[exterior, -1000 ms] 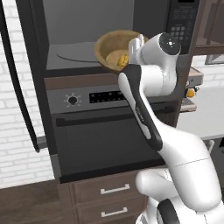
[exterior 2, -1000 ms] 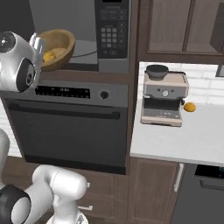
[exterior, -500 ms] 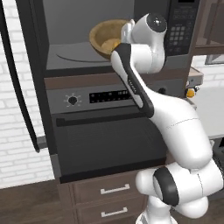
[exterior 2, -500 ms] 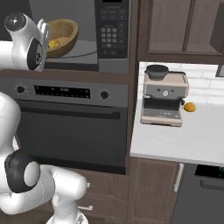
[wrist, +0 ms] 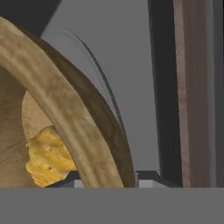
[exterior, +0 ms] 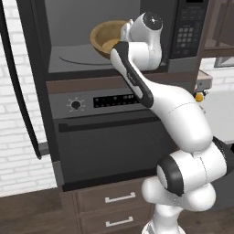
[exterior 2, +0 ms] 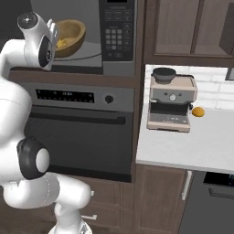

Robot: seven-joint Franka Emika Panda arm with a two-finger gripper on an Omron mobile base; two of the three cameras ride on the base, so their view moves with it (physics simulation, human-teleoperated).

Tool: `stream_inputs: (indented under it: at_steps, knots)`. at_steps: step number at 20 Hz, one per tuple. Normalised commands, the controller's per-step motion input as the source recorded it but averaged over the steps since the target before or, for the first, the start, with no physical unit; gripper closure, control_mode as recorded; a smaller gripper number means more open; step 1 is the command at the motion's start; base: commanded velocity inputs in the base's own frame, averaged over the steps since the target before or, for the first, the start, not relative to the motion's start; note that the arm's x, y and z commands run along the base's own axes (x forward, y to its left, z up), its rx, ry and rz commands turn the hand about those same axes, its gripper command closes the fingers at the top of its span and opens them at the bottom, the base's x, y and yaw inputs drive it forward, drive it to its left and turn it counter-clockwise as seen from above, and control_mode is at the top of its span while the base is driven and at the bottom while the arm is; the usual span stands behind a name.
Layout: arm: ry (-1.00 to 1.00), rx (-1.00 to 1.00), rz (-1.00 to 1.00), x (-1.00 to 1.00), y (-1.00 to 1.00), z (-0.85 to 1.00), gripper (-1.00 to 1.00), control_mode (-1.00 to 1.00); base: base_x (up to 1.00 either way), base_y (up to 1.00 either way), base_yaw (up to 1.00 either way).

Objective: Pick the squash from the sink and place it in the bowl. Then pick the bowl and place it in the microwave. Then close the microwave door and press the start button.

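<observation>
The squash [wrist: 46, 155] lies inside the bowl [exterior: 107, 40], low against its inner wall, a lumpy yellow piece that also shows past the robot's wrist in the right base view. The bowl is tilted, its mouth turned toward the left base camera, and it hangs inside the open mouth of the microwave [exterior: 91, 32], above the round turntable [exterior: 84, 58] rather than resting on it, as far as I can judge. The gripper [wrist: 107, 177] is clenched on the bowl's rim: in the hand view the thick wooden rim curves diagonally down from the upper left to between the two dark tips. So the bowl lies directly ahead of the jaws and sweeps up and away to the left of that view, its curved edge crossing the picture diagonally.

The move to come is a lowering onto the turntable, and the grey floor beneath the bowl looks free. On the right side the cavity wall and dark frame stand near the rim, with the keypad [exterior 2: 113, 33] beyond; there is more room to the left and toward the back. The microwave door [exterior: 20, 82] hangs swung open at the far left, well apart from the arm. Below is the oven [exterior 2: 75, 132], and off to the right a coffee machine [exterior 2: 171, 105] on the counter [exterior 2: 196, 146]
</observation>
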Motion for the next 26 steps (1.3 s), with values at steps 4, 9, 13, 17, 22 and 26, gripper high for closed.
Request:
stream_inputs:
  at_steps: [4, 9, 13, 17, 22, 26]
  knots:
    - [0.00, 0.00, 0.00, 0.34, 0.08, -0.12, 1.00, -1.00, 0.00, 0.00, 0.00]
    - [0.00, 0.00, 0.01, 0.26, 0.11, -0.19, 1.00, -1.00, 0.00, 0.00, 0.00]
    - [-0.02, 0.00, 0.00, 0.09, 0.15, -0.22, -1.00, -1.00, 0.00, 0.00, 0.00]
    - [-0.25, 0.00, 0.00, -0.02, 0.01, -0.04, -1.00, -1.00, 0.00, 0.00, 0.00]
    - [-0.32, 0.00, 0.00, -0.31, 0.00, 0.00, -1.00, -1.00, 0.00, 0.00, 0.00]
    - [-0.28, 0.00, 0.00, -0.80, 0.00, 0.00, -1.00, -1.00, 0.00, 0.00, 0.00]
